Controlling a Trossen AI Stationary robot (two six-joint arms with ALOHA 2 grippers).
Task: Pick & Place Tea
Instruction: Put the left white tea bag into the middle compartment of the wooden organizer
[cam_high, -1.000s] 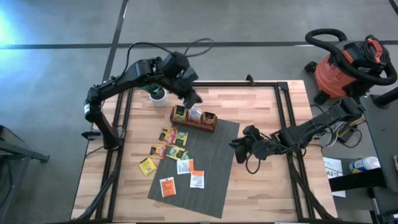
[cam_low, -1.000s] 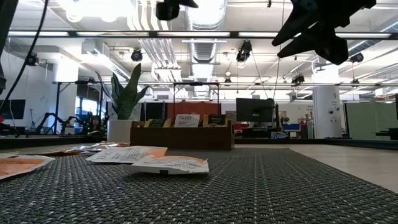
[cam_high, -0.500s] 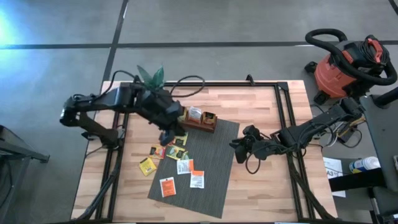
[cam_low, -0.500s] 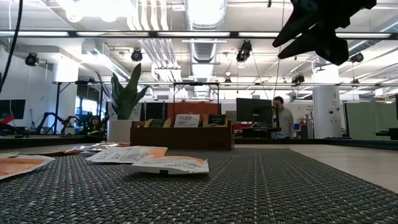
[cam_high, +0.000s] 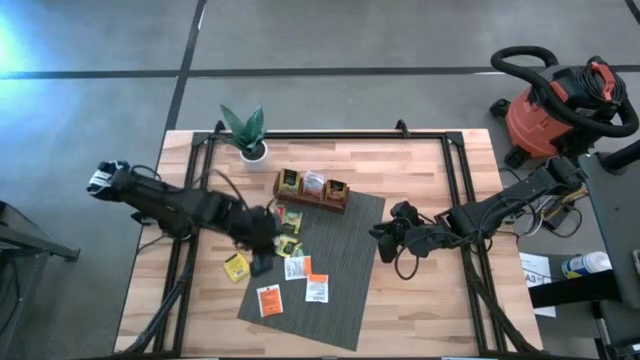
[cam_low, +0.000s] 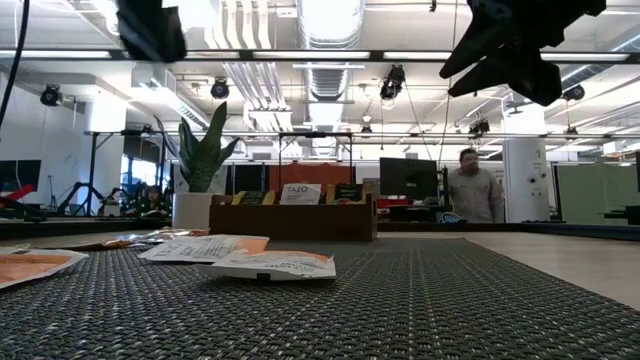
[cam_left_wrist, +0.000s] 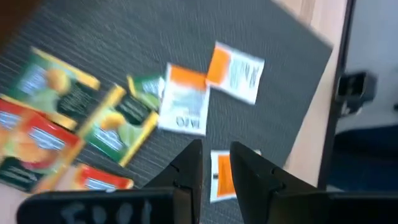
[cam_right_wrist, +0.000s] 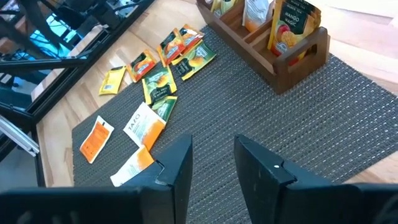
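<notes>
Wooden-slat table (cam_high: 420, 300) with a black frame, a grey woven mat (cam_high: 345, 270) laid at a slant across its middle. Around it, bare grey floor; a red shop vacuum (cam_high: 555, 105) sits off at two o'clock. From table level the room opens into a long lit hall with ceiling ducts, and a person (cam_low: 473, 193) stands far back beside a monitor.

At twelve o'clock on the mat stands the wooden tray (cam_high: 311, 190) with sachets upright in its compartments; a small potted plant (cam_high: 247, 132) is at eleven. The tea sachets (cam_high: 290, 255) lie loose at about nine o'clock of the mat: green and yellow ones bunched at its edge, white-and-orange ones nearer seven, one yellow out on bare wood.

Left pincer (cam_high: 262, 262) is well above the table by that cluster, fingers parted by a narrow gap, nothing between them. Its own camera is smeared with motion; print on the packets is hard to read. Right pincer (cam_high: 385, 232) waits at three o'clock of the mat, fingers a little apart and empty.

From table level the arms show only as dark shapes cut off at the top.
</notes>
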